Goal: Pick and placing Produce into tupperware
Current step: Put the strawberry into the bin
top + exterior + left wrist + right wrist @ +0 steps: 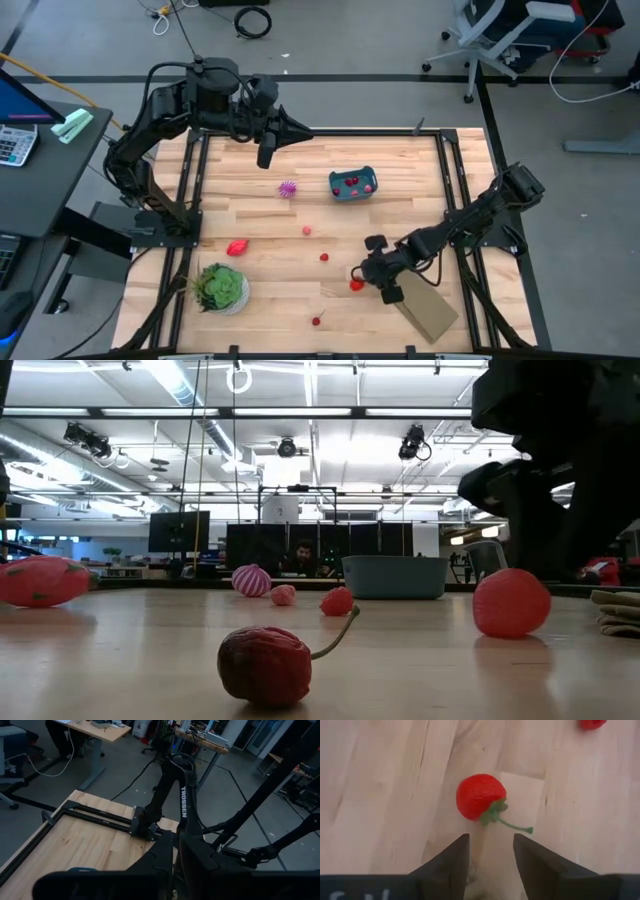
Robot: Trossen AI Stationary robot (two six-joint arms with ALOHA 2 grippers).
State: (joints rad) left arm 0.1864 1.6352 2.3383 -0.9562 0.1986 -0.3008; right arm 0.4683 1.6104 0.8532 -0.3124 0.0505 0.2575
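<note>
Near the bench's front edge, the right gripper (490,851) is held with fingers apart, just behind a red strawberry (480,797); nothing is gripped. Above the far edge, the left gripper (300,128) is parked; its finger state cannot be told; the tupperware (352,186) is set right of it.

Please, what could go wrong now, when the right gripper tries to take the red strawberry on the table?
The right gripper is open with the strawberry ahead of its fingertips, not between them; closing now would likely grab air. The strawberry is rounded and lies loose on the wooden table, so a fingertip could push it away. Its thin green stem may be pinched instead, giving a weak hold.
</note>
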